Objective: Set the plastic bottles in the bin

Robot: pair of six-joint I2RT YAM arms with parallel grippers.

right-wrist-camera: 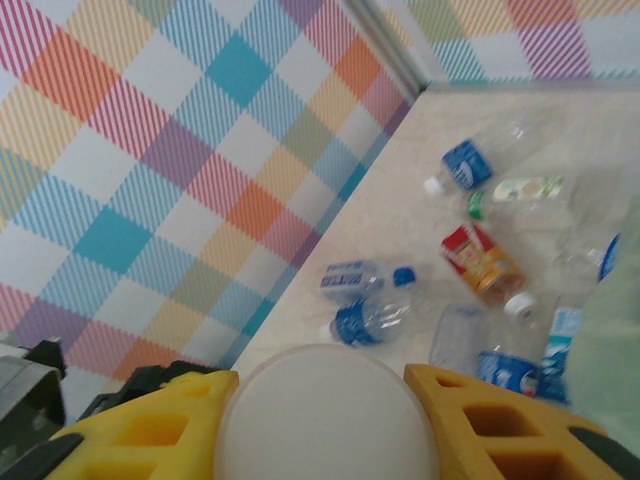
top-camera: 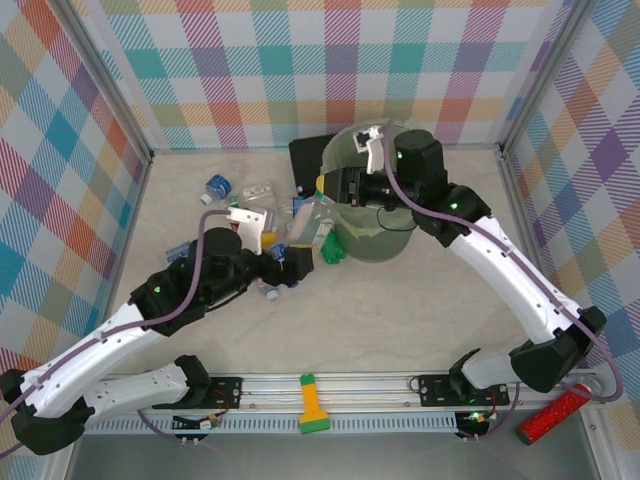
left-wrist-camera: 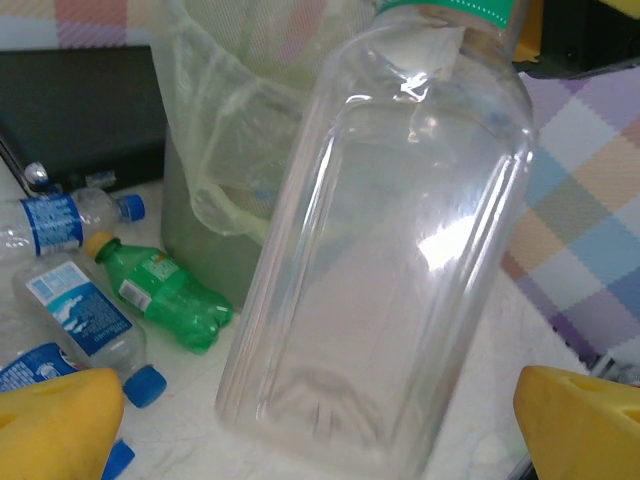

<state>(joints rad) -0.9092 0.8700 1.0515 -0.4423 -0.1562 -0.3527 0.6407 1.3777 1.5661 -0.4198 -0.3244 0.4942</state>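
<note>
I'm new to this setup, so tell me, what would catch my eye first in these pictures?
A large clear bottle with a green cap is poised between the open left gripper and the right gripper, beside the bag-lined bin at the far middle of the table. Small bottles litter the tabletop left of the bin, and bright plaid walls ring everything.

The table (top-camera: 420,310) is viewed steeply from above. Each wrist view is taken close, facing the scattered bottles (right-wrist-camera: 355,278), which are shared with the overhead view.
</note>
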